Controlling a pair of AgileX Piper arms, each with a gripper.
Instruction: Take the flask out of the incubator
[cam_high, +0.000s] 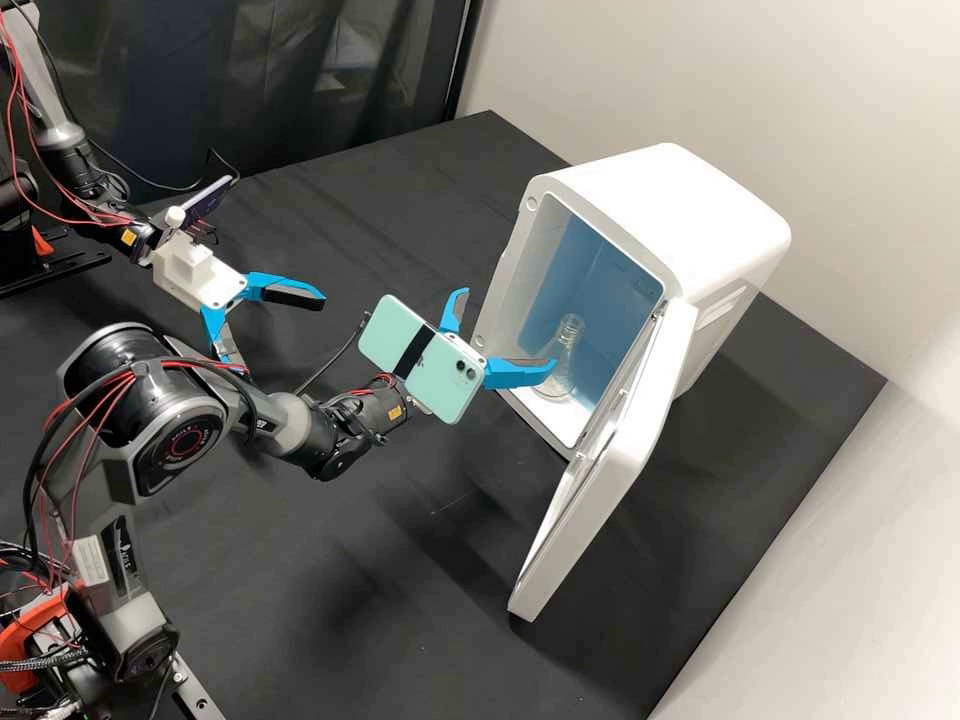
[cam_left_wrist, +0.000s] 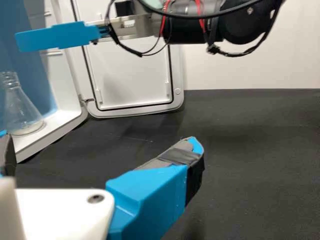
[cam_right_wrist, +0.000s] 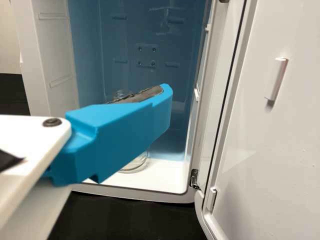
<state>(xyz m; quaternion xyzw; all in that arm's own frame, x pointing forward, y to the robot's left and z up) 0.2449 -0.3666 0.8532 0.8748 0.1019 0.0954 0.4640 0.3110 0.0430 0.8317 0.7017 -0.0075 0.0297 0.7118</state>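
**A:** How is the left gripper (cam_high: 252, 312)?

**B:** Its fingers are spread wide with nothing between them. It sits above the black bench (cam_high: 400, 540), well short of the incubator (cam_high: 690, 215).

**A:** And the right gripper (cam_high: 488, 340)?

**B:** It is wide open too and holds nothing, with its fingers at the incubator's mouth. The flask (cam_high: 568, 352) stands upright just past them on the white floor. In the right wrist view one finger hides most of it, so I cannot tell whether they touch. The open door (cam_high: 600, 450) hangs close beside that gripper.
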